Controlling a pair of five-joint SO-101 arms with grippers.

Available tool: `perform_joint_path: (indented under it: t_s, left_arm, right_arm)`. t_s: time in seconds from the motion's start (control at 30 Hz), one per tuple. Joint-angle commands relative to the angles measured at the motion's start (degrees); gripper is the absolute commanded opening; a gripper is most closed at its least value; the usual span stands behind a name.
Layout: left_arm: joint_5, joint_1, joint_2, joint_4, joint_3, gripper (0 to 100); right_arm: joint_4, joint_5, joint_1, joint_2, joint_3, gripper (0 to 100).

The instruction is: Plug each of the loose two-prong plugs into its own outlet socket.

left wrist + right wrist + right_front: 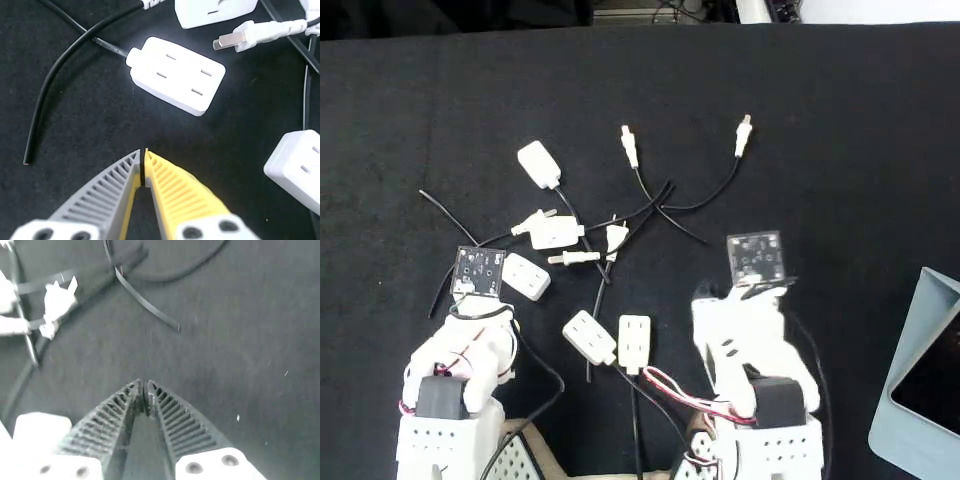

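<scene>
Meanwhile, my left fingers (175, 190), pressed together, hover just beside an outlet socket (176, 75); my right fingers (175, 415), likewise pressed, well apart from it.

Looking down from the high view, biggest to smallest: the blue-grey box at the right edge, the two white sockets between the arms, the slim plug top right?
1. blue-grey box, though partly cut off by the edge
2. angled socket and straight socket: alike, so tied
3. slim plug

Left gripper (144, 156): grey and yellow ribbed fingers (175, 192). Right gripper (144, 390): dark ribbed fingers. Red wires (670, 385) beside black motor (778, 400).
</scene>
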Motion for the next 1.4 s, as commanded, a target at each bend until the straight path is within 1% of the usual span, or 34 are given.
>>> perform_joint_path:
  t_s: [0.0, 0.1, 0.2, 0.33, 0.4, 0.53, 0.7, 0.8, 0.93, 1.1, 1.17, 1.37]
  left_arm:
    - [-0.09, 0.48, -0.44, -2.29, 0.04, 3]
    - [-0.09, 0.40, -0.44, -2.99, 0.40, 3]
    - [-0.09, 0.13, -0.44, -2.81, 0.40, 3]
    - [0.26, -5.49, -0.44, -3.08, -0.22, 3]
    - [0.26, -8.48, -0.44, -5.27, 0.13, 3]
    - [0.26, -12.00, -0.44, -8.70, 0.92, 3]
    - [0.26, -11.74, -0.44, -8.62, 1.27, 3]
    - [0.26, -11.74, -0.44, -8.62, 1.27, 3]
    - [0.26, -11.74, -0.44, -8.62, 1.27, 3]
    - [0.26, -11.74, -0.44, -8.62, 1.27, 3]
    - [0.26, -11.82, -0.44, -8.53, 1.27, 3]
    - [0.26, -11.82, -0.44, -8.44, 1.27, 3]
  right_arm:
    - [-1.58, -3.43, -1.05, -3.03, -7.43, 1.4]
    - [-1.76, -6.33, -6.24, -1.36, -11.03, 1.4]
    - [-1.76, -10.37, -12.84, 3.91, -14.99, 1.4]
    - [-1.76, -15.03, -18.99, 15.78, -21.76, 1.5]
    - [-2.37, -17.32, -20.92, 23.34, -25.63, 1.5]
    - [-7.56, -19.34, -21.71, 39.08, -32.75, 1.5]
    - [-15.74, -19.34, -21.89, 57.45, -37.58, 1.5]
    - [-18.02, -19.69, -24.44, 67.38, -40.92, 1.6]
    - [-17.49, -26.46, -29.36, 79.08, -48.31, 3.1]
    - [-13.63, -33.32, -32.70, 91.30, -58.15, 18.8]
    - [-11.25, -35.96, -32.97, 95.87, -62.37, 22.8]
    - [-6.86, -43.25, -32.79, 107.65, -73.19, 23.4]
